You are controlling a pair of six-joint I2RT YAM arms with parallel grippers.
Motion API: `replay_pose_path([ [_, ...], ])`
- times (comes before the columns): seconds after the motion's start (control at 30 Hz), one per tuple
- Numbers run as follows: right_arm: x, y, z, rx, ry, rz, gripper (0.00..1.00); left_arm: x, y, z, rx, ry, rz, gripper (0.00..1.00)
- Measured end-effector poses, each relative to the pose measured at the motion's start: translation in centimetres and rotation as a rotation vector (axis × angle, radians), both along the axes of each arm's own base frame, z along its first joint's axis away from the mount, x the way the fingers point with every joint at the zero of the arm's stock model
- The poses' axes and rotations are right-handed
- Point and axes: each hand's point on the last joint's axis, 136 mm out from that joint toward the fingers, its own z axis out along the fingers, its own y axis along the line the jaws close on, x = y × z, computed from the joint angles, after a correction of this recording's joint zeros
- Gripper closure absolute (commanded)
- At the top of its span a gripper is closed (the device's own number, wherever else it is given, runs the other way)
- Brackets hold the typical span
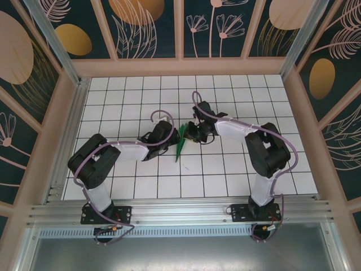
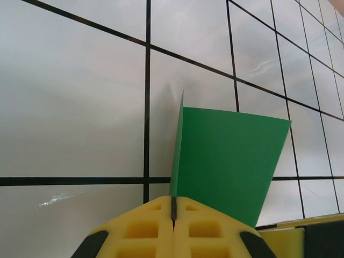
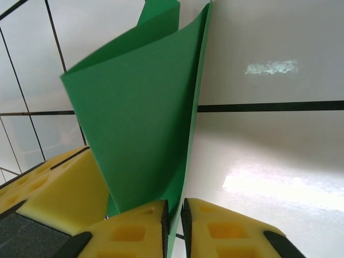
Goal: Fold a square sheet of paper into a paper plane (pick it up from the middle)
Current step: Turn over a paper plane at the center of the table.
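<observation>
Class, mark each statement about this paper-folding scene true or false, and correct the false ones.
1. The left gripper is shut on the green paper. True.
2. The green paper lies flat and unfolded. False: it is folded and held up on edge.
3. The right gripper pinches the green paper too. True.
4. The table is bare wood. False: it has white tiles with dark lines.

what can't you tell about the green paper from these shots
- Top view: green paper is too small to read its creases.
- Left wrist view: its bottom edge is hidden behind the left gripper.
- Right wrist view: jaws of the right gripper leave a slit, pinching unclear; the paper's top is cut off.
</observation>
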Motion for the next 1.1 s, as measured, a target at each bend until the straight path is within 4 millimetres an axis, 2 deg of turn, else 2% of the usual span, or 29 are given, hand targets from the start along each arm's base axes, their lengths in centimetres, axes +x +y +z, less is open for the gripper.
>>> replay_pose_path([
  [0.1, 0.0, 0.0, 0.0, -0.001, 0.002, 0.0, 0.98, -0.1, 0.3, -0.3, -0.005, 0.003, 0.013, 1.0],
  [0.4, 0.0, -0.5, -0.2, -0.019, -0.012, -0.017, 0.99, -0.9, 2.6, -1.1, -0.107, 0.021, 0.128, 1.0],
  [0.67, -0.2, -0.8, -0.6, -0.026, -0.013, -0.021, 0.99, -0.7, 2.5, -0.4, -0.188, 0.01, 0.162, 1.0],
  [0.83, -0.2, -1.2, -1.2, -0.042, -0.013, -0.033, 0.95, -0.7, 2.5, -0.8, -0.203, 0.022, 0.176, 1.0],
  [1.1, -0.3, -1.4, -2.3, -0.055, 0.01, -0.052, 0.79, -1.2, 3.0, -2.5, -0.194, 0.067, 0.198, 1.0],
])
